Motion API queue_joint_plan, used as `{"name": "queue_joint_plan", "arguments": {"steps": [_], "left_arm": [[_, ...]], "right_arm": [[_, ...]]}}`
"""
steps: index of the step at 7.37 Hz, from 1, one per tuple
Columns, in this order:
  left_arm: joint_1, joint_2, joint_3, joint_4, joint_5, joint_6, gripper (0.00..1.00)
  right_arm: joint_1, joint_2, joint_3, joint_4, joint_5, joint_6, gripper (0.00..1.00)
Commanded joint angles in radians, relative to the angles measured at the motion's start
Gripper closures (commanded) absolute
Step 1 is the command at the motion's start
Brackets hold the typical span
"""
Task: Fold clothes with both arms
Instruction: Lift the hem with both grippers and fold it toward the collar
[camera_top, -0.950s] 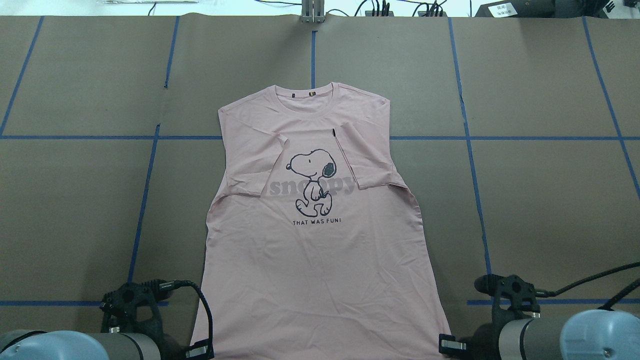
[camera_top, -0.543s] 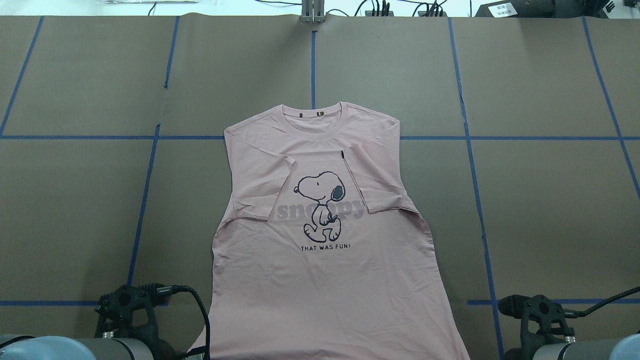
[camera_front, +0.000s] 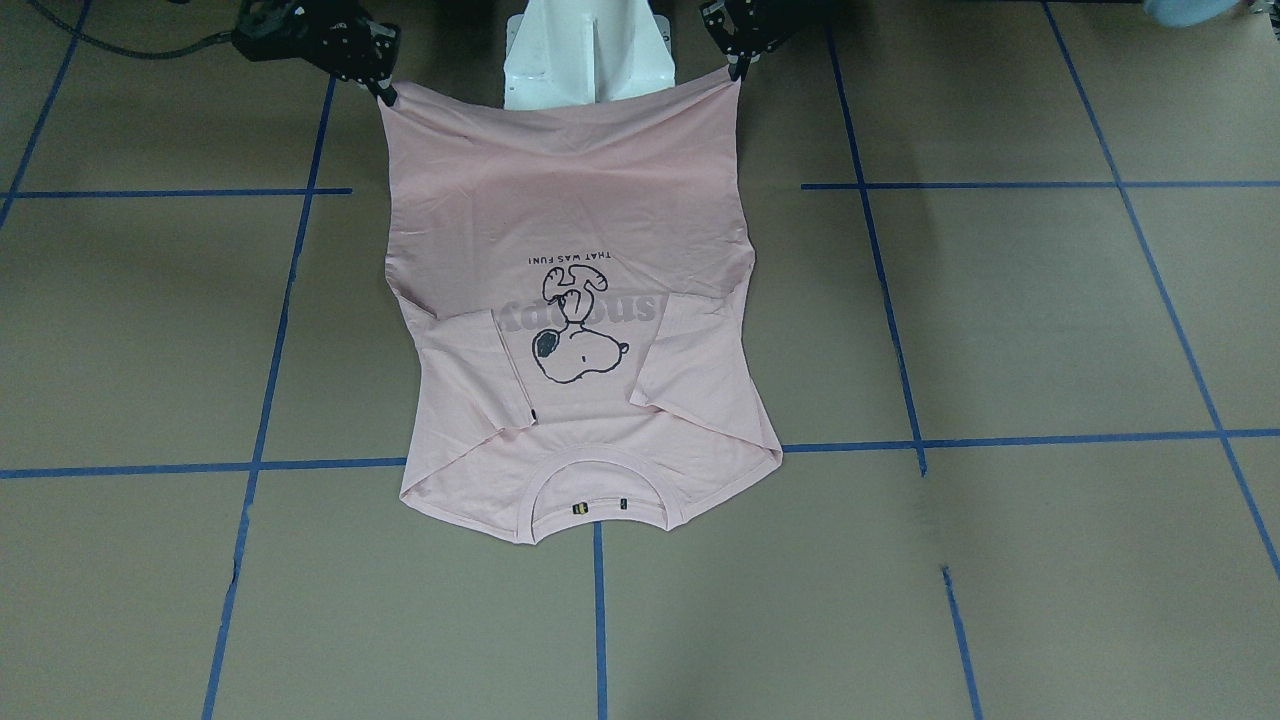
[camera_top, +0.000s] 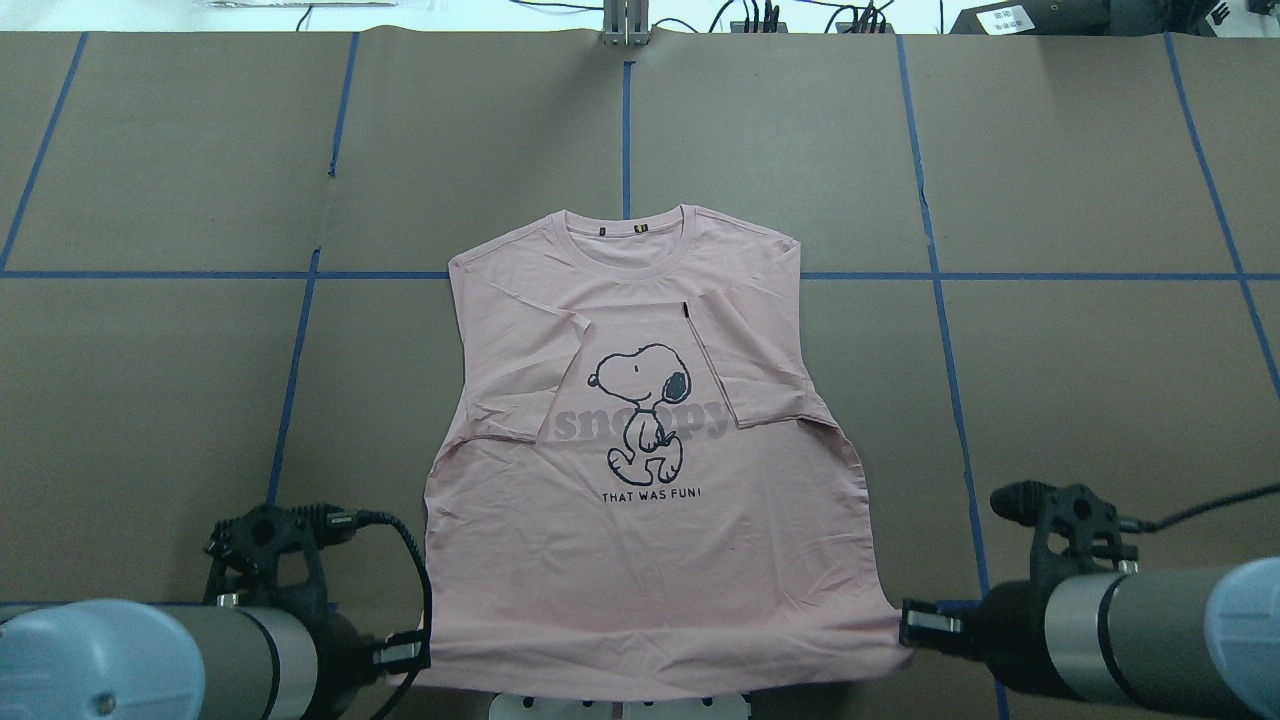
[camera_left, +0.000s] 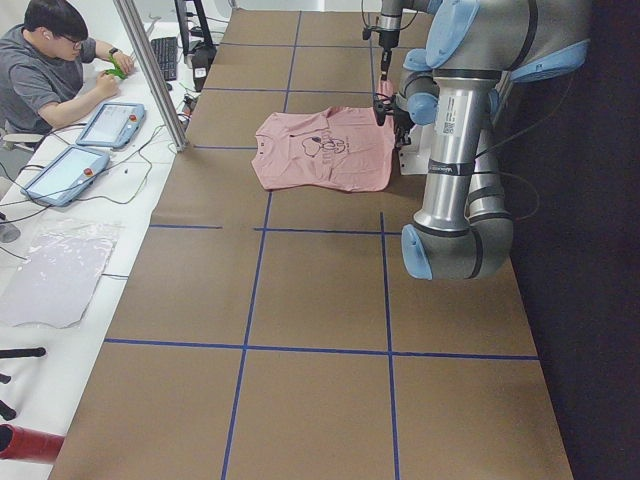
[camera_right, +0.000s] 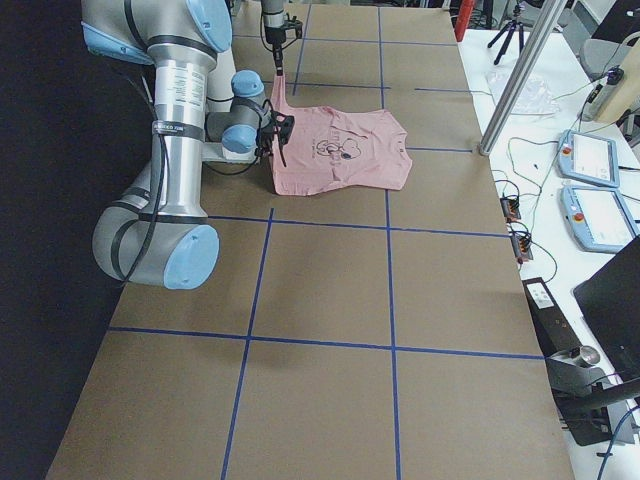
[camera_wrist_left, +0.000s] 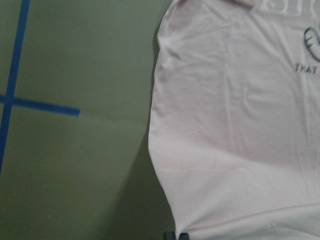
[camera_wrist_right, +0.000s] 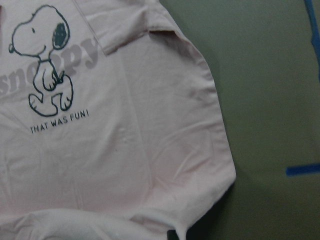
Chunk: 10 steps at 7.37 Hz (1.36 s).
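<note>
The left gripper (camera_top: 405, 655) pinches the near-left hem corner of the T-shirt (camera_top: 640, 560), which lies print-up in the middle of the table (camera_top: 1100, 380), both sleeves (camera_top: 510, 350) folded in over the chest and the collar (camera_top: 625, 232) toward the far edge. The hem (camera_top: 650, 688) is raised off the table and pulled taut between the two grippers, and the right gripper (camera_top: 912, 625) clamps its opposite corner, fingers closed on the cloth.
</note>
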<state>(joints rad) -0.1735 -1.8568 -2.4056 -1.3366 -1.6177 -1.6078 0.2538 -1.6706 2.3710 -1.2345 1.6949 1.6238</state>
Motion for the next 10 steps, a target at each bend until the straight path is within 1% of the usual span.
{"name": "queue_joint_plan", "arguments": {"steps": [1,2,3,5,6,8,9,10], "left_arm": [[-0.151,-0.053,0.110,-0.004,-0.001,0.127,1.00],[-0.211,-0.055,0.156,-0.034,-0.002,0.175,1.00],[-0.266,-0.061,0.205,-0.085,-0.004,0.196,1.00],[-0.384,-0.174,0.418,-0.177,-0.005,0.258,1.00],[-0.415,-0.198,0.498,-0.244,-0.005,0.264,1.00],[-0.480,-0.199,0.613,-0.358,-0.005,0.313,1.00],[-0.485,-0.200,0.667,-0.421,-0.005,0.313,1.00],[-0.483,-0.214,0.692,-0.430,-0.005,0.312,1.00]], "right_arm": [[0.198,0.141,-0.154,-0.002,0.012,-0.234,1.00],[0.288,0.184,-0.211,-0.002,0.055,-0.313,1.00],[0.339,0.245,-0.272,-0.002,0.069,-0.364,1.00],[0.408,0.459,-0.486,-0.002,0.061,-0.392,1.00],[0.462,0.536,-0.586,0.004,0.066,-0.436,1.00],[0.519,0.653,-0.773,0.007,0.074,-0.490,1.00],[0.534,0.705,-0.850,0.009,0.075,-0.499,1.00],[0.538,0.729,-0.886,0.010,0.074,-0.515,1.00]]}}
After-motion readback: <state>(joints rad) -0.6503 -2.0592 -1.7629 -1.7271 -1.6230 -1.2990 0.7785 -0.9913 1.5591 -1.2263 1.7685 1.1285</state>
